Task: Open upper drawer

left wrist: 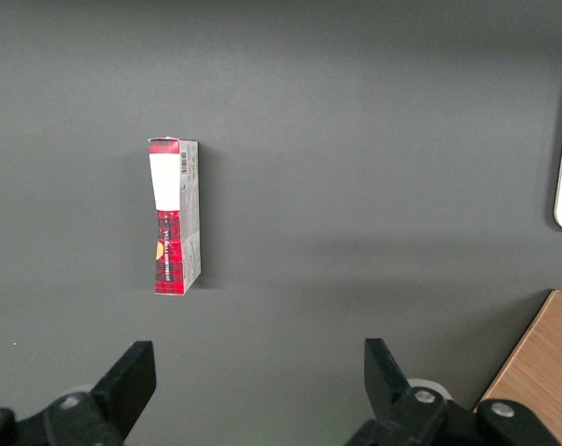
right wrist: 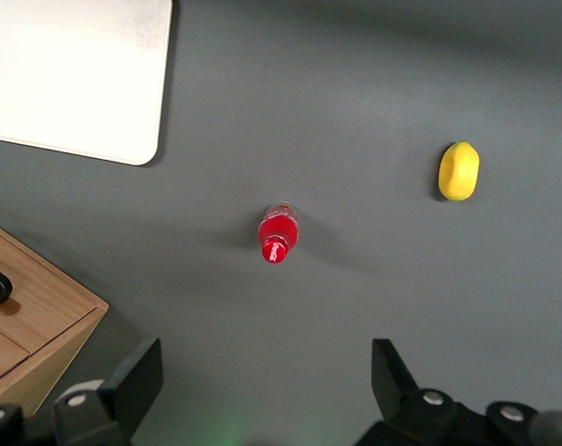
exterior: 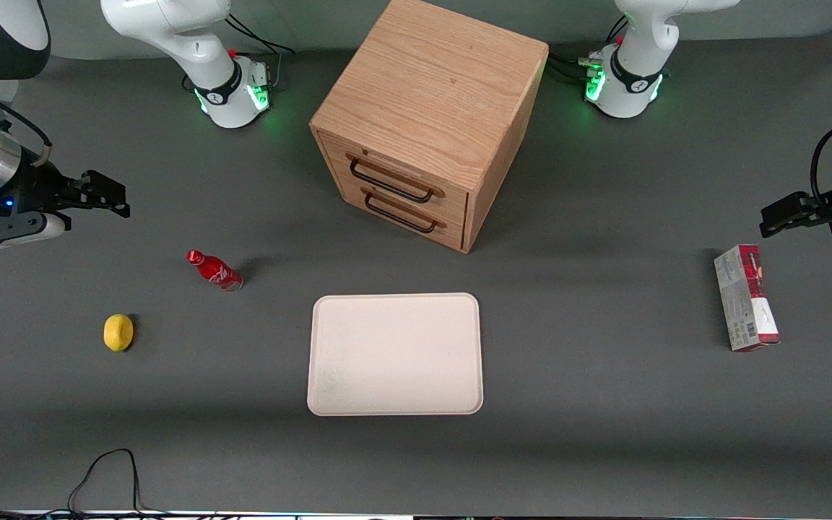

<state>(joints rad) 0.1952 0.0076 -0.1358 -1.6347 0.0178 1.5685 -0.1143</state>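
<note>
The wooden cabinet (exterior: 427, 87) stands mid-table, farther from the front camera than the tray. Its upper drawer (exterior: 405, 173) is closed, flush with the cabinet face, and its black wire handle (exterior: 390, 182) runs across the front. The lower drawer (exterior: 416, 209) beneath it is closed too. My gripper (exterior: 120, 201) hovers toward the working arm's end of the table, well apart from the cabinet. It is open with nothing between its fingers. The right wrist view shows the gripper (right wrist: 265, 360) over the table, with a corner of the cabinet (right wrist: 39, 311) at the edge.
A red bottle (exterior: 215, 270) (right wrist: 277, 232) stands between my gripper and the tray. A lemon (exterior: 118, 332) (right wrist: 459, 171) lies nearer the front camera. A white tray (exterior: 395, 354) lies in front of the cabinet. A red and white carton (exterior: 745, 297) lies toward the parked arm's end.
</note>
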